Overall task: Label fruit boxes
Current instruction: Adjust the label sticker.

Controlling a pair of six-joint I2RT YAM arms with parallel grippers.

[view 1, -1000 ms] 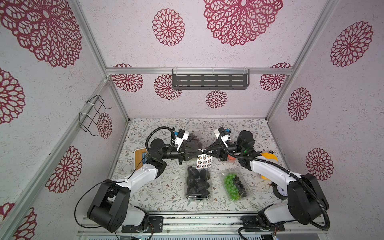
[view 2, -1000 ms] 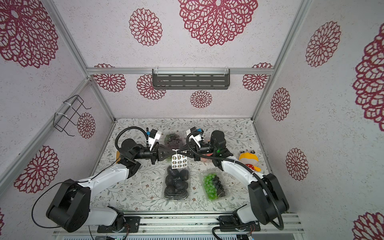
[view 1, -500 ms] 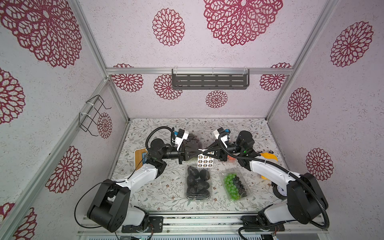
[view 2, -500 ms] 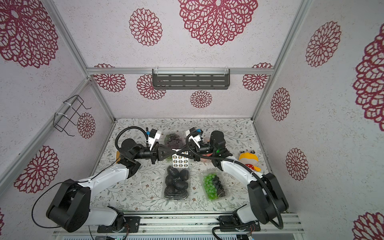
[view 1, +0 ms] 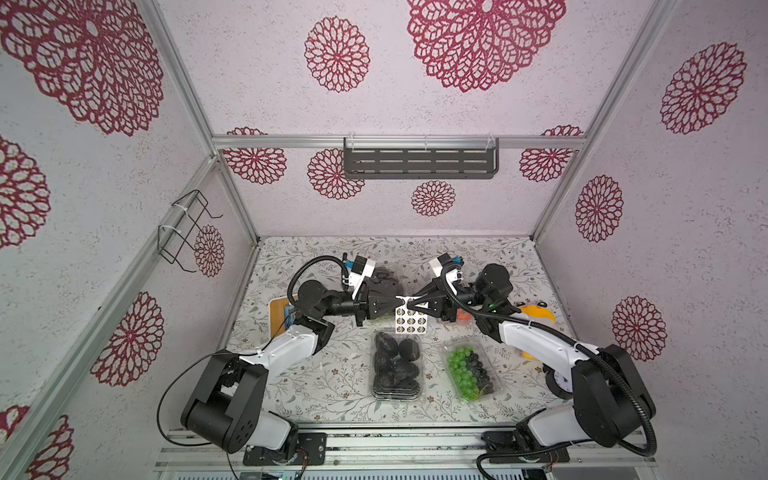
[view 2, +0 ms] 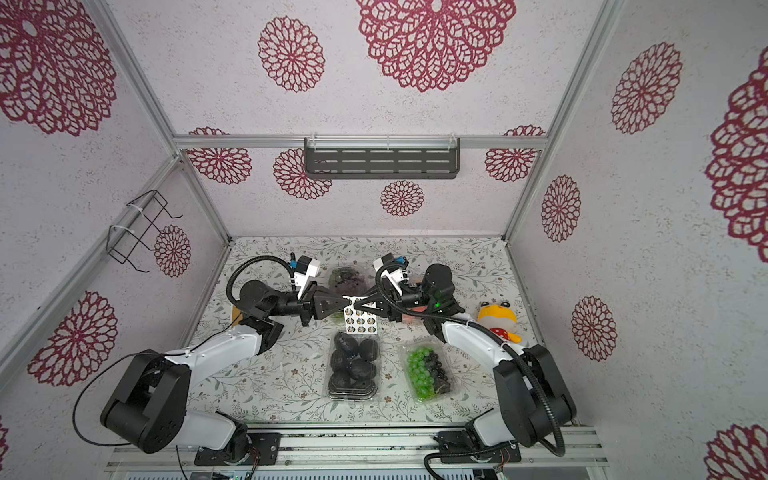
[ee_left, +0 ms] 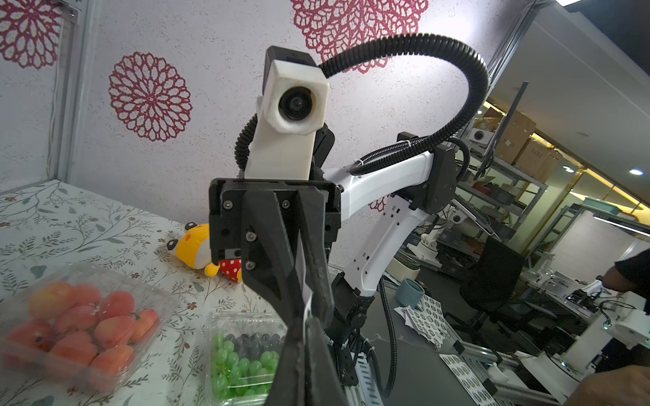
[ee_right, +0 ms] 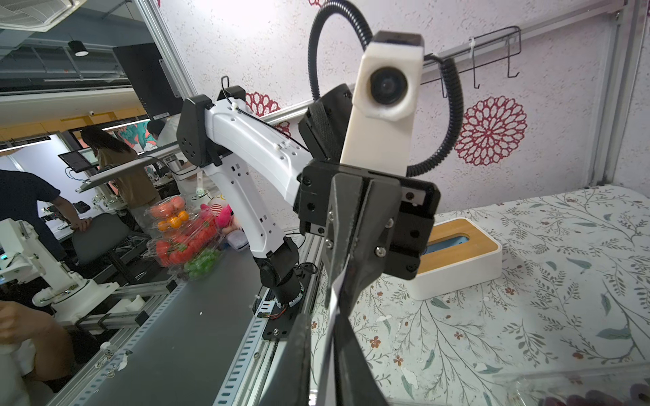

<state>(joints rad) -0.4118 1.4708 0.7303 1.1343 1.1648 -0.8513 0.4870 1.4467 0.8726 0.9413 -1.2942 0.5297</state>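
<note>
1. Meeting tip to tip above the tabletop point(view 1: 316, 386), the left claw point(view 1: 397, 300) and right claw point(view 1: 414, 304) face each other with a white sticker sheet point(view 1: 411, 323) hanging between them.
2. Left claw — pressed together on the sheet's top edge, as the right wrist view shows.
3. Right claw — its fingers point(ee_left: 271, 246) stand narrowly apart with the sheet's edge between them; whether they pinch it cannot be told.
4. Nearer the robot than the sheet lies the box of black round fruits point(view 1: 397, 365); beside it, on the right arm's side, lies the box of green and black grapes point(view 1: 471, 372).
5. The box of dark purple grapes point(view 2: 349, 279) sits behind the claws, toward the back wall; the box of orange-red fruits point(ee_left: 81, 320) lies under the right arm.
</note>
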